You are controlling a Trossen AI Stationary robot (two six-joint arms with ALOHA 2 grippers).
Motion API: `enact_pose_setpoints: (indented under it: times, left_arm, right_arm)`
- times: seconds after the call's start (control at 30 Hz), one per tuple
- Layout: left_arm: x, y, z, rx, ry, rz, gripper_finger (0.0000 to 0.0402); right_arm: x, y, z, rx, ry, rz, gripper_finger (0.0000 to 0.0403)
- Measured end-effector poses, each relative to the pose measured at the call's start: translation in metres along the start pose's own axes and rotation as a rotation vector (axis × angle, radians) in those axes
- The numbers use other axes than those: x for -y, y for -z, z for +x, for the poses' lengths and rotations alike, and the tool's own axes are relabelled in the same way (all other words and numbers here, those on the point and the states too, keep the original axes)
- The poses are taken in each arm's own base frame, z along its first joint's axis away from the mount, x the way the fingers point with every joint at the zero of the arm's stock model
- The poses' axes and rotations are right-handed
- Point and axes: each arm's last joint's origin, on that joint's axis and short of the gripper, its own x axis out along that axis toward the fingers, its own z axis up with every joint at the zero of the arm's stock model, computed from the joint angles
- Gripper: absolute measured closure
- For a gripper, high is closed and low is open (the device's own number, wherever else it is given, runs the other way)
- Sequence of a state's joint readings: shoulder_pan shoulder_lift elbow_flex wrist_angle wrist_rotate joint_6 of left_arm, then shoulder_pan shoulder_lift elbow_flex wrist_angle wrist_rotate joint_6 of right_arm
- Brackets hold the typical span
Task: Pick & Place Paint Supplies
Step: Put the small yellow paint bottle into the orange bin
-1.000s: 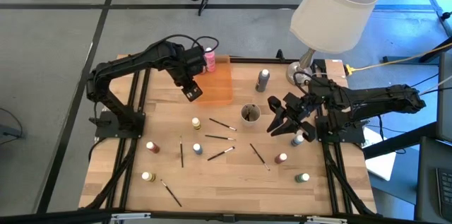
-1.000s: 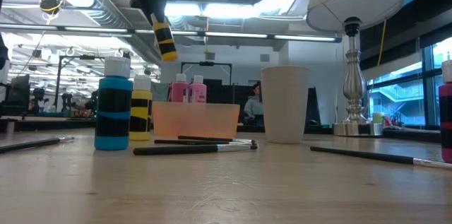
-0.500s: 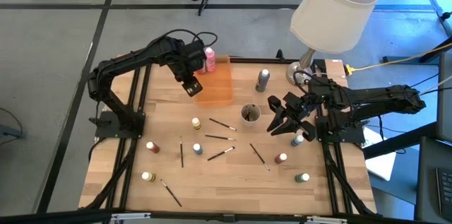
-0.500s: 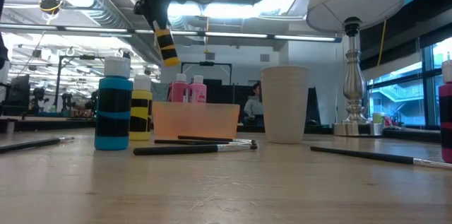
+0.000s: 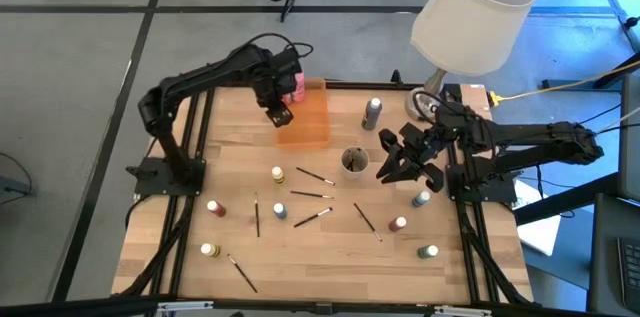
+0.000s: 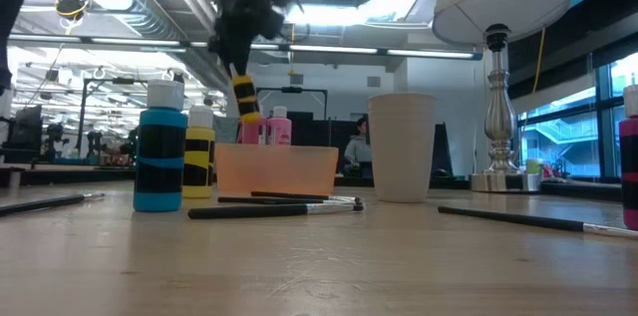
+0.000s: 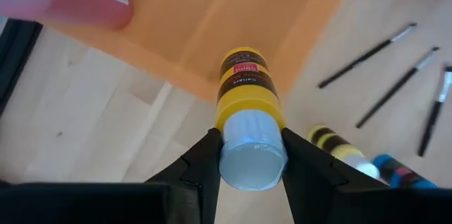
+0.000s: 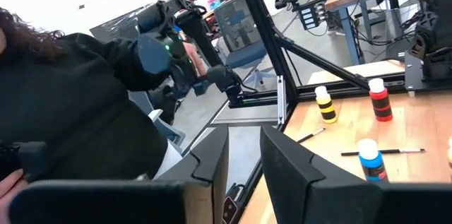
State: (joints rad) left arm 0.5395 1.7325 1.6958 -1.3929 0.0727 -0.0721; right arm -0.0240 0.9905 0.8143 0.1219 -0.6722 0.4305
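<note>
Nearest the front edge of the wooden table (image 5: 330,257), a yellow bottle (image 5: 208,250) stands beside a lone paintbrush (image 5: 241,273), with a green bottle (image 5: 428,252) at the opposite front corner. A step farther in are a red bottle (image 5: 215,207), a blue bottle (image 5: 280,211) and another red bottle (image 5: 398,224), with several paintbrushes (image 5: 312,195) scattered between them. Beyond those, a yellow bottle (image 5: 277,173) stands on the bare wood and the round white cup (image 5: 353,161) sits near the middle. The right gripper (image 5: 400,162) hangs just beside the cup, over the table's right side; its fingers (image 8: 286,164) stand slightly apart with nothing between them. Farther back, a grey bottle (image 5: 373,112) stands upright. At the far left, the left gripper (image 7: 247,157) is clamped on the capped end of a yellow paint bottle (image 7: 246,93), holding it above the left edge of the orange tray (image 5: 312,122). Pink bottles (image 5: 297,82) stand at the tray's far end. The lamp (image 5: 470,17) rises at the far right corner
</note>
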Motion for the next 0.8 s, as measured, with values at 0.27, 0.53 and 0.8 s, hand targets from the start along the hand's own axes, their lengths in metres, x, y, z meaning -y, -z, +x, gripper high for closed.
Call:
enact_pose_setpoints:
  times: [0.27, 0.53, 0.8]
  left_arm:
    - [-0.021, -0.013, 0.023, -0.061, -0.028, 0.029, 0.0284]
    - [-0.034, -0.026, 0.041, -0.063, -0.082, 0.062, 0.0284]
    - [-0.033, -0.032, 0.05, -0.062, -0.087, 0.186, 0.0284]
  right_arm:
    - [0.005, -0.002, -0.004, 0.004, 0.019, 0.032, 0.0316]
    - [0.01, -0.004, -0.008, 0.015, 0.04, 0.034, 0.0316]
    - [0.012, -0.004, -0.01, 0.014, 0.051, 0.036, 0.0316]
